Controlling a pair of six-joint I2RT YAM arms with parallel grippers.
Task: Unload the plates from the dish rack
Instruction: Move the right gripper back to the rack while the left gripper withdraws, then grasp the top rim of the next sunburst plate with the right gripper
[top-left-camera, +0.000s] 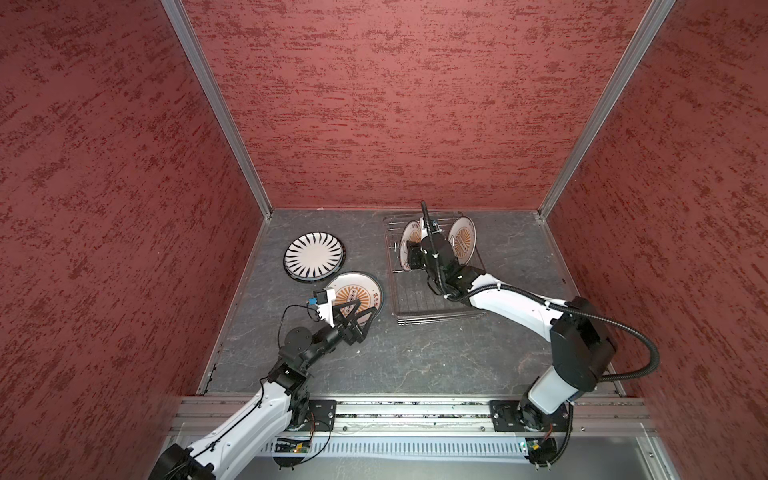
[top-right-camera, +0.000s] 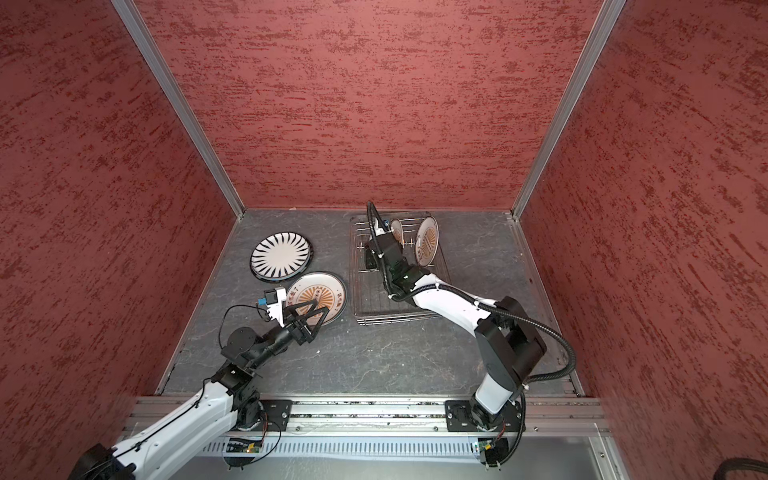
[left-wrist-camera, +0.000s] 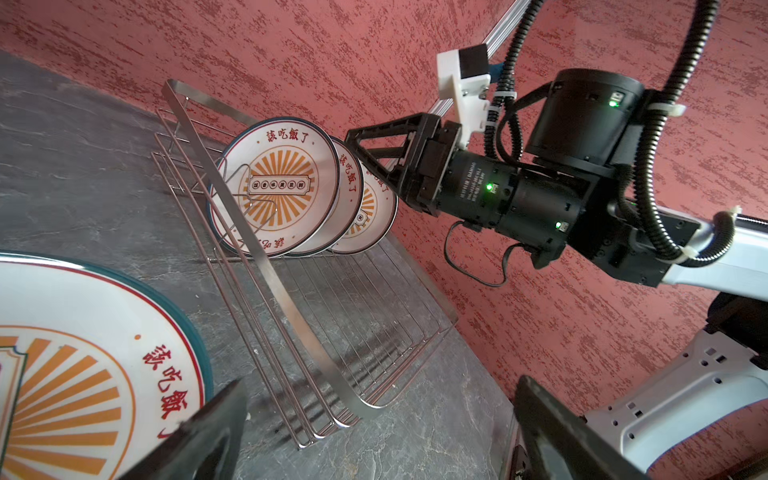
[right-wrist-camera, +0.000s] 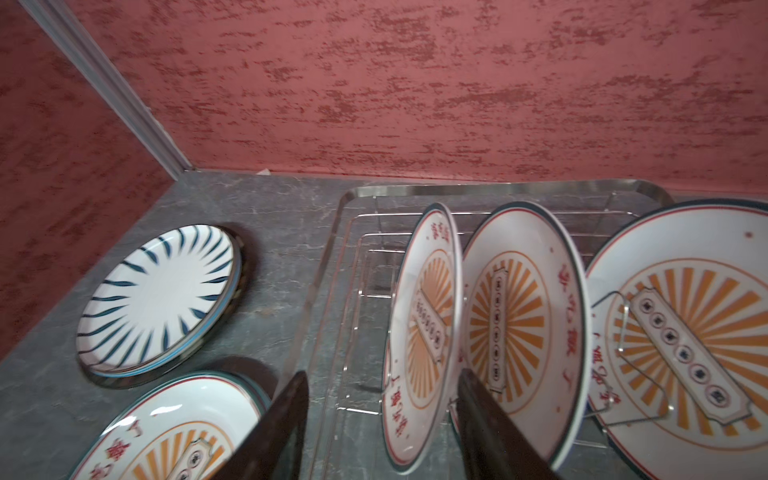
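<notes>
Grey stone-patterned tabletop (top-left-camera: 415, 365) carries the rectangular silver wire dish rack (top-left-camera: 415, 299) at the far right, with three white orange-sunburst plates (right-wrist-camera: 519, 324) standing in it. To its left lie a black-striped white plate (top-left-camera: 314, 254) and a flat sunburst plate (top-left-camera: 365, 291). The right gripper (right-wrist-camera: 382, 374) straddles the endmost standing plate (right-wrist-camera: 419, 332), jaws parted and not clenched. The left gripper (top-left-camera: 364, 306) hovers released over the flat sunburst plate

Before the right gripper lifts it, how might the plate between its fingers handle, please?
The plate looks glossy, so it may slip. Probably rigid, breakable ceramic. On edge close beside its neighbour, it could knock that when lifted.
</notes>
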